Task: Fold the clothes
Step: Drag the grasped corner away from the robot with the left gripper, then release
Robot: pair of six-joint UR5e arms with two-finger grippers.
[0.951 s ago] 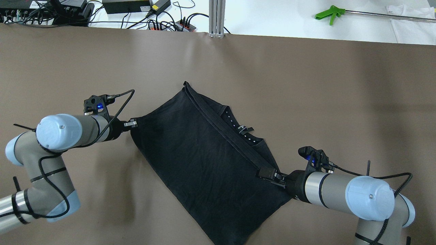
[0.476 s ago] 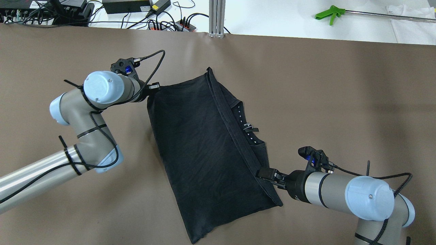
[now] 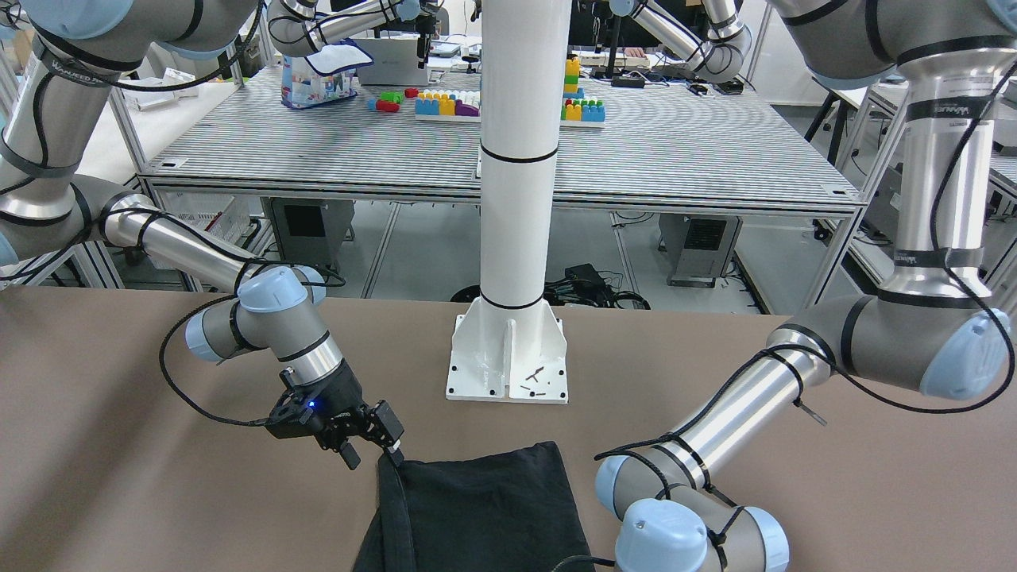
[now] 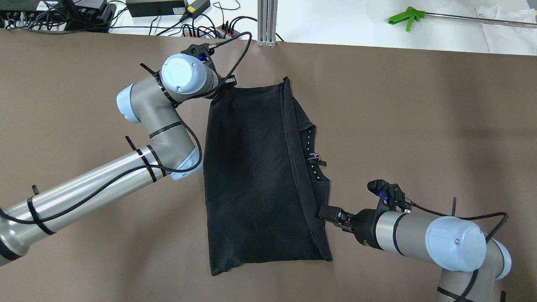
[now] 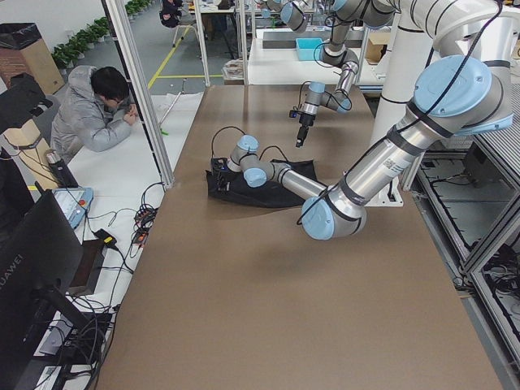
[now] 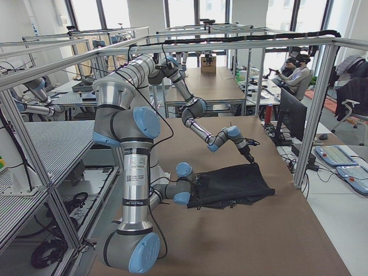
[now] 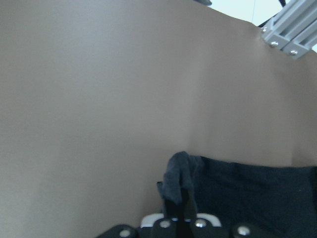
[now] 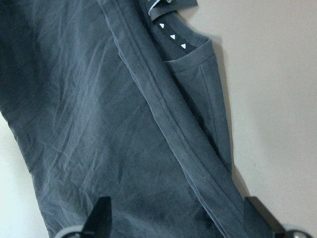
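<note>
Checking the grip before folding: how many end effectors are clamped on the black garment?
1. The left end effector pinches a far corner of the garment. The right end effector is open over its hemmed edge, nearer the robot.

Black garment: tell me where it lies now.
Overhead view: black garment lies mid-table, far-left corner pinched by the left gripper, right gripper at its near-right edge.
</note>
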